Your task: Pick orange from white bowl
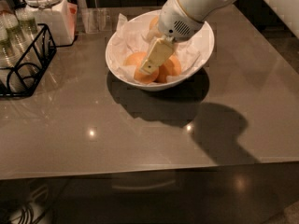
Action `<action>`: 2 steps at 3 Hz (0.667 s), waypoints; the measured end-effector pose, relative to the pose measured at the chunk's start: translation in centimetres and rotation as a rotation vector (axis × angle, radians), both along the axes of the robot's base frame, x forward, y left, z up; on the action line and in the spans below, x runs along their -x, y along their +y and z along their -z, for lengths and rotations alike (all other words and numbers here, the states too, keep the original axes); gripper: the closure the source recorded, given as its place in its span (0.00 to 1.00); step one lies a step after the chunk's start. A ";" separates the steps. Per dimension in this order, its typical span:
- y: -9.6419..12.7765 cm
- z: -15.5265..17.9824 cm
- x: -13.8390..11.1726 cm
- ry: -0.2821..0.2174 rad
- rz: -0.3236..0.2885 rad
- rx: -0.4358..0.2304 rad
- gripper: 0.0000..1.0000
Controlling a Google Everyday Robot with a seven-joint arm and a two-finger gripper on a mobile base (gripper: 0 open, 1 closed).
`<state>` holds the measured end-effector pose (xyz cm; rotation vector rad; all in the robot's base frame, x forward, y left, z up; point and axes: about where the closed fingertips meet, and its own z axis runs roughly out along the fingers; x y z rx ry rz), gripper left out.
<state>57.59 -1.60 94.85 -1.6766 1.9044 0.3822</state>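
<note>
In the white bowl (204,55), the pincer (147,69) points down at the front orange (148,79), which lies directly under its tip. The pincer is partly apart, not clamped.

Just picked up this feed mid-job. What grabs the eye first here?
The white bowl at the back middle of the table, holding oranges on crumpled paper. The gripper reaches down into it from the upper right, its tip at the front orange. At the far left stand a black wire rack and a white jar.
</note>
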 end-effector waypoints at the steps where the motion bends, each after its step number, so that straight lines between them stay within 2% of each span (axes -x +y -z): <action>1: 0.6 0.8 -0.4 0.017 -0.019 0.023 0.30; 2: 1.1 1.8 -0.6 0.039 -0.031 0.025 0.29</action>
